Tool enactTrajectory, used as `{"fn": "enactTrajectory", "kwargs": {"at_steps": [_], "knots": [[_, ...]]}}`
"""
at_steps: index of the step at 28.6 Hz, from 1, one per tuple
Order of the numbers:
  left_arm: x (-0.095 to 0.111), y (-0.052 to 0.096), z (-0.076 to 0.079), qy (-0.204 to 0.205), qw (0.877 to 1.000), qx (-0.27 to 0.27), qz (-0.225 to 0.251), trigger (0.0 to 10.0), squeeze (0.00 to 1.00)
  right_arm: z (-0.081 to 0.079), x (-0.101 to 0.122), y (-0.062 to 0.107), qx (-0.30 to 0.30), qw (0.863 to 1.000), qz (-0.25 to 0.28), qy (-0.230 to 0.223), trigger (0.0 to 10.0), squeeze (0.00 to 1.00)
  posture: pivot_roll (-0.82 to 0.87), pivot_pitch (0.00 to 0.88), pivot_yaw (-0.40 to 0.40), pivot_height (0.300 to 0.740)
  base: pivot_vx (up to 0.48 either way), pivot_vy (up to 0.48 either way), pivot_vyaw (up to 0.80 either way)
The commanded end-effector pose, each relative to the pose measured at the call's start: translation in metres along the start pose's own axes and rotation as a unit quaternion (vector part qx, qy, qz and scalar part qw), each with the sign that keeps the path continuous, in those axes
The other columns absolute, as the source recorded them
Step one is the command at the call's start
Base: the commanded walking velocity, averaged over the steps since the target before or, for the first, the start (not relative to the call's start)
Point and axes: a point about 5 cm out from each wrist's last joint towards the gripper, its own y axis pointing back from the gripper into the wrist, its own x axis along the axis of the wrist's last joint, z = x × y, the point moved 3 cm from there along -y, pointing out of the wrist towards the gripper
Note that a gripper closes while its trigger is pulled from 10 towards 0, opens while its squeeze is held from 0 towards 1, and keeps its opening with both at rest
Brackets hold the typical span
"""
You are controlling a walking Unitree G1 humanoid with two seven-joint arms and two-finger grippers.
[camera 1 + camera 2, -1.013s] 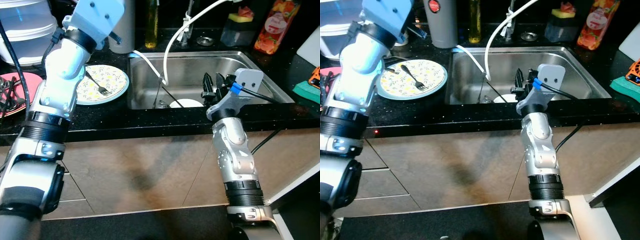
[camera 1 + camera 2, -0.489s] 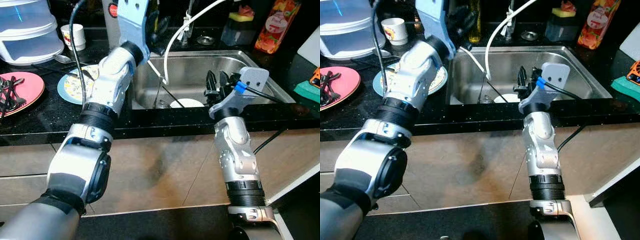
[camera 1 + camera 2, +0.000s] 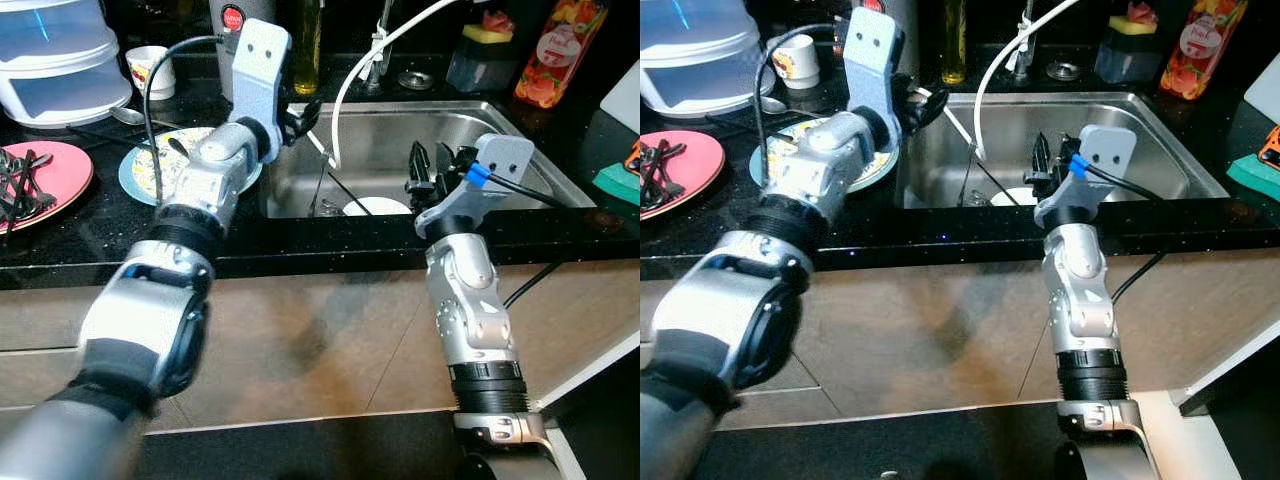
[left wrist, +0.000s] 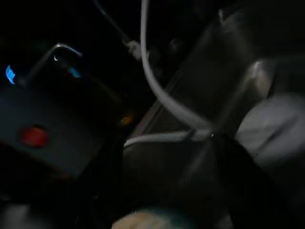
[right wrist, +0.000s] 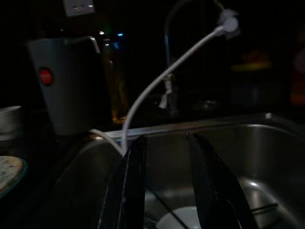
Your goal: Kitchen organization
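Two plates on counter: floral plate (image 3: 150, 170), pink plate (image 3: 60, 170); one sink (image 3: 520, 135).

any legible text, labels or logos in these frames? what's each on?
No text can be read.
Grey canister: round red logo, lettering too small.
Orange bottle: printed label, blurred.
Small white cup: coloured print, unreadable.
Yellow-liquid bottle: no label readable.
Pale tag at the top of the right wrist view: marks blurred.
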Motion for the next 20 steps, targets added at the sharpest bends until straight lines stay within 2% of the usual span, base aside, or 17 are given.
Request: {"fn": "enactTrajectory", "kwargs": {"at_steps": [1,2,3,4,5,6,8,10,12,14,19,20], "knots": [[-0.002,0.012,-0.004,-0.105,0.993,-0.048,-0.013,10.0,0.0,0.005,-0.002,0.002,-0.008,1.0,-0.005,-0.001,10.0,0.0,0.21,0.088,-0.002,0.74,0.0,0.0,0.0],[-0.002,0.012,-0.004,-0.105,0.993,-0.048,-0.013,10.0,0.0,0.005,-0.002,0.002,-0.008,1.0,-0.005,-0.001,10.0,0.0,0.21,0.088,-0.002,0.74,0.0,0.0,0.0],[-0.017,0.032,-0.026,-0.165,0.983,-0.058,-0.056,10.0,0.0,0.005,-0.004,0.003,-0.007,1.0,-0.008,-0.001,10.0,0.0,0.21,0.088,-0.002,0.74,0.0,0.0,0.0],[-0.025,0.043,-0.036,-0.183,0.978,-0.062,-0.079,10.0,0.0,0.004,-0.005,0.003,-0.006,1.0,-0.01,-0.002,10.0,0.0,0.24,0.089,-0.005,0.74,0.0,0.0,0.0],[-0.025,0.043,-0.036,-0.183,0.978,-0.062,-0.079,10.0,0.0,0.004,-0.005,0.003,-0.006,1.0,-0.01,-0.002,10.0,0.0,0.24,0.089,-0.005,0.74,0.0,0.0,0.0],[-0.031,0.051,-0.043,-0.196,0.974,-0.066,-0.097,10.0,0.0,0.003,-0.006,0.002,-0.005,1.0,-0.01,-0.004,10.0,0.0,0.25,0.088,-0.007,0.74,0.0,0.0,0.0],[-0.05,0.067,-0.049,-0.194,0.968,-0.084,-0.137,10.0,0.0,-0.003,-0.006,0.0,0.0,1.0,-0.008,-0.011,10.0,0.0,0.25,0.086,-0.009,0.74,0.0,0.0,0.0],[-0.06,0.073,-0.05,-0.191,0.964,-0.092,-0.159,10.0,0.0,-0.006,-0.005,-0.001,0.004,1.0,-0.006,-0.014,10.0,0.0,0.26,0.082,-0.011,0.74,0.0,0.0,0.0],[-0.072,0.076,-0.039,-0.142,0.97,-0.111,-0.165,10.0,0.0,-0.008,-0.005,-0.002,0.009,1.0,-0.006,-0.015,10.0,0.0,0.26,0.079,-0.017,0.74,0.0,0.0,0.0],[-0.075,0.077,-0.034,-0.107,0.974,-0.117,-0.161,10.0,0.0,-0.007,-0.004,-0.003,0.01,1.0,-0.006,-0.014,10.0,0.0,0.25,0.074,-0.02,0.74,0.0,0.0,0.0],[-0.081,0.077,-0.028,-0.051,0.978,-0.126,-0.156,10.0,0.0,-0.003,-0.004,-0.003,0.007,1.0,-0.005,-0.01,10.0,0.0,0.25,0.07,-0.023,0.74,0.0,0.0,0.0],[-0.081,0.077,-0.028,-0.051,0.978,-0.126,-0.156,10.0,0.0,-0.003,-0.004,-0.003,0.007,1.0,-0.005,-0.01,10.0,0.0,0.25,0.07,-0.023,0.74,0.0,0.0,0.0]]}}
